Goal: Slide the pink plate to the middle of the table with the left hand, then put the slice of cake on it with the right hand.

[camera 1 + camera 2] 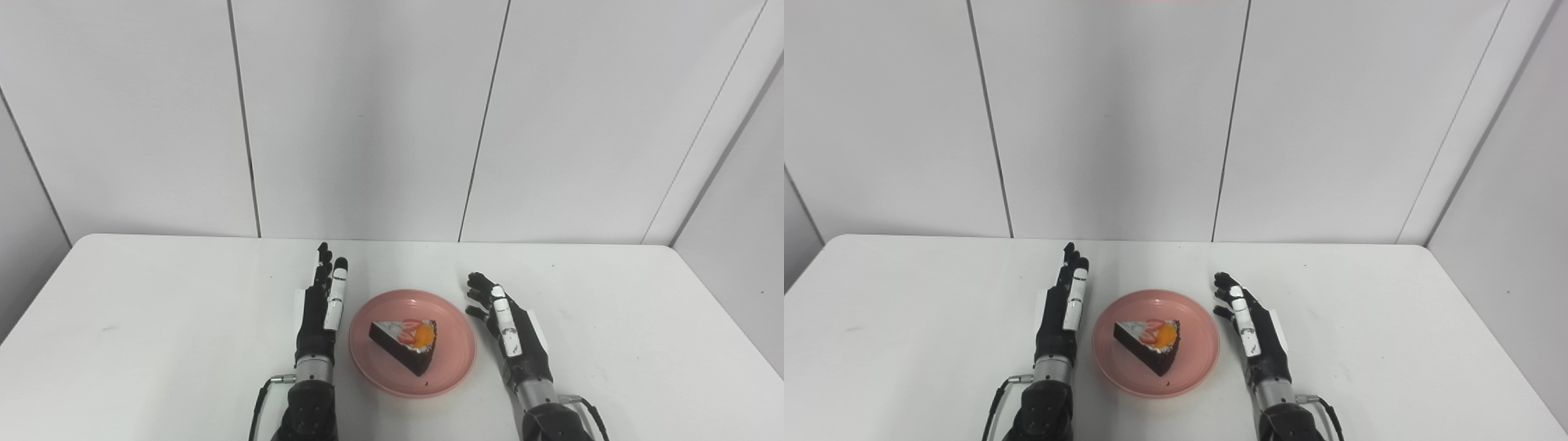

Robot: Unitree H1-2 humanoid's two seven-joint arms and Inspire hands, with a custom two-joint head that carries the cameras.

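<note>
Sitting on the pink plate (412,343), a little toward its near side, the slice of cake (407,343) already has its place, and the plate lies near the middle of the white table (153,318). Both task steps look done, judging from this layout.

The left hand (321,312) rests just beside the plate's left rim, fingers straight and pointing away from the robot, holding nothing. The right hand (508,334) lies a little apart from the right rim, fingers spread and slightly curled, also empty.

The cake is a dark wedge with white cream on top and red and orange fruit pieces. It is probably soft and easily crushed, if real, with a topping that would smear, so any further grip belongs low on the two dark cut sides, lightly, never on top. The plate looks light, stiff and smooth; it likely slides readily on the table, so a push against its raised rim suits it better than lifting. A small dark crumb (427,384) lies near the plate's front edge.
</note>
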